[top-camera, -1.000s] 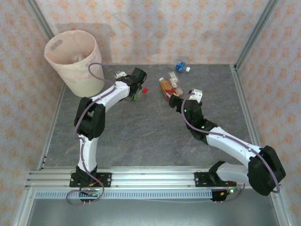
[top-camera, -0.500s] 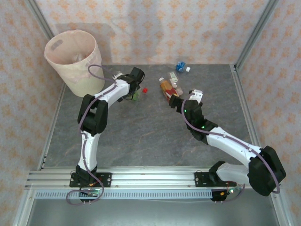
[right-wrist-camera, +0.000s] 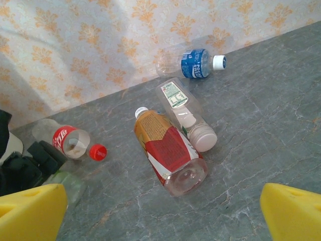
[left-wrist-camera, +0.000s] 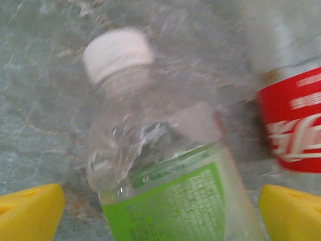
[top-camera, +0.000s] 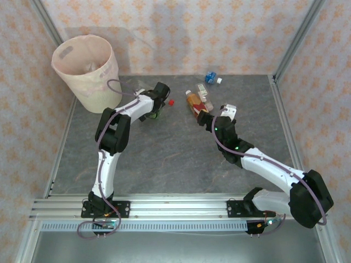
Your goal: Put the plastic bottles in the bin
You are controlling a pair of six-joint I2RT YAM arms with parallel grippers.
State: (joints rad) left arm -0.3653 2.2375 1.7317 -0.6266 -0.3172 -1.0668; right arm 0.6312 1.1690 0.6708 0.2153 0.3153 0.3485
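Meanwhile, compared with a second before, my left arm had swung its elbow further right and forward, while the right arm had not shifted. The left arm stretched from its base toward the far left of the grey marbled table point(top-camera: 164, 159), wrist tipped down. The left gripper point(left-wrist-camera: 160, 213) stood with its yellow fingers point(left-wrist-camera: 30, 213) apart on either side of the green-label bottle point(left-wrist-camera: 165, 191), not clamped on it. That bottle was clear, dented plastic with a white cap point(left-wrist-camera: 118, 52), lying on the table. Just beside it lay the red-label bottle point(left-wrist-camera: 296, 120); its red cap point(right-wrist-camera: 98, 151) sat on its mouth.

The right arm reached forward with a bent elbow. The right gripper point(right-wrist-camera: 163, 216) hung wide open with nothing between its pads, near the orange-and-red bottle point(right-wrist-camera: 168, 150). A clear bottle with a pale cap point(right-wrist-camera: 185, 113) lay against that one, and the blue-label bottle point(right-wrist-camera: 193, 64) lay by the patterned wall.

The bin point(top-camera: 96, 90), cream-pink and tapered, stood upright in the far left corner, well apart from the right-hand bottles.
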